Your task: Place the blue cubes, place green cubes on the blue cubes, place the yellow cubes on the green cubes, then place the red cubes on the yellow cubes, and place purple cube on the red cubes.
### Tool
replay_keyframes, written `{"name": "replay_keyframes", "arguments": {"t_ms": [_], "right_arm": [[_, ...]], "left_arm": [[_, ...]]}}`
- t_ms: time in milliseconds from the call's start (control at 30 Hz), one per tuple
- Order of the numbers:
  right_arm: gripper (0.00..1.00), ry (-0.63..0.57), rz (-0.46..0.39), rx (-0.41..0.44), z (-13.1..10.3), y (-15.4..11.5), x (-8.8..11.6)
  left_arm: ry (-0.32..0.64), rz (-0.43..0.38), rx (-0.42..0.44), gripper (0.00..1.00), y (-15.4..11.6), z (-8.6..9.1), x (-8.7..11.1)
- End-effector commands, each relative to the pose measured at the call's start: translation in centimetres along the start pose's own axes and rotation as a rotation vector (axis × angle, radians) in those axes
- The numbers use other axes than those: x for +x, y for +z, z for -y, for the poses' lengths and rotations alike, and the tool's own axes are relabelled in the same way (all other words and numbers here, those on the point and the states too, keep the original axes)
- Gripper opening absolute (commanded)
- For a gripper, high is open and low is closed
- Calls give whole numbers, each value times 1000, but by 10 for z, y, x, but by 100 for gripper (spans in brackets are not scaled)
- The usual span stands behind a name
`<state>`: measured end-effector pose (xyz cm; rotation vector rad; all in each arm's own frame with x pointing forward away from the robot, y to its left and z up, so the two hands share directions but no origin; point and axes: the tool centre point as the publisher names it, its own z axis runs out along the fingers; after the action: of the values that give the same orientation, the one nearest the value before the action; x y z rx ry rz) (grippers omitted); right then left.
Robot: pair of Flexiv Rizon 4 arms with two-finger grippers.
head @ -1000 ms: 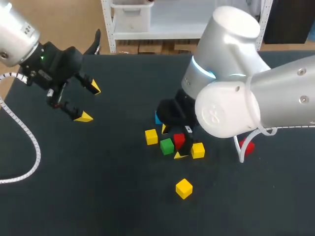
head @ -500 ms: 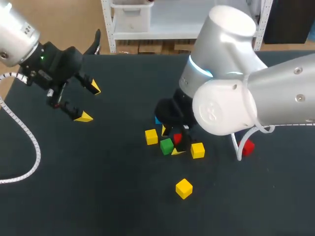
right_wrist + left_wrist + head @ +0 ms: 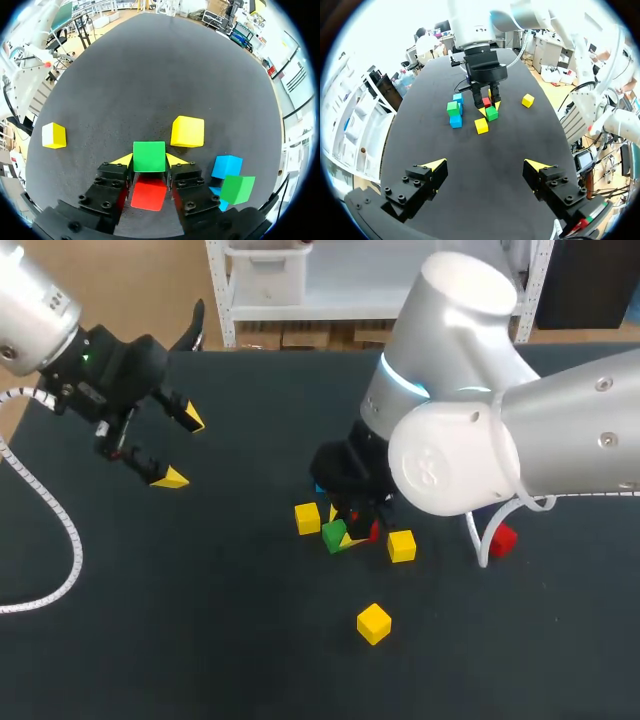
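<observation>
At the middle of the surface (image 3: 250,640), the right end effector (image 3: 149,161) pinched the leading cube (image 3: 149,155), a second cube (image 3: 148,194) lying behind it, a third cube (image 3: 187,131) just ahead and a stacked pair (image 3: 237,189) beside; the left end effector (image 3: 485,164) hung well apart.

Table (image 3: 150,75): matt blk, fine-grained. Green cube (image 3: 149,156): smooth, matt. Right arm (image 3: 470,455) shell: glossy silver.

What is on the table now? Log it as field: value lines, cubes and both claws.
right claw: shut on green cube, low at the table
red cube: on the table, behind the green one
stack: second green cube on a blue cube, other blue cube beside it
yellow cubes: three, loose, unstacked
left claw: open, empty, apart from the cubes
</observation>
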<state>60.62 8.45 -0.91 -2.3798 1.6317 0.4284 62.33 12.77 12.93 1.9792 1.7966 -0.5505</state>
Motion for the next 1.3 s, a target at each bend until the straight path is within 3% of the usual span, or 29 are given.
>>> {"name": "replay_keyframes", "arguments": {"t_ms": [33,200,300,767,933,1300], "right_arm": [[0,26,38,12,-3,-9,-3],[0,106,150,66,-10,-31,-7],[0,126,162,84,-16,-46,-8],[0,207,-10,94,-30,-103,23],[0,239,-65,89,-30,-107,32],[0,248,-65,83,-29,-106,35]], "left_arm": [[2,1,1,100,0,-1,1],[2,1,1,100,0,-1,1],[2,1,1,100,0,-1,1],[2,1,1,100,0,-1,1],[2,1,1,100,0,-1,1],[2,1,1,100,0,-1,1]]}}
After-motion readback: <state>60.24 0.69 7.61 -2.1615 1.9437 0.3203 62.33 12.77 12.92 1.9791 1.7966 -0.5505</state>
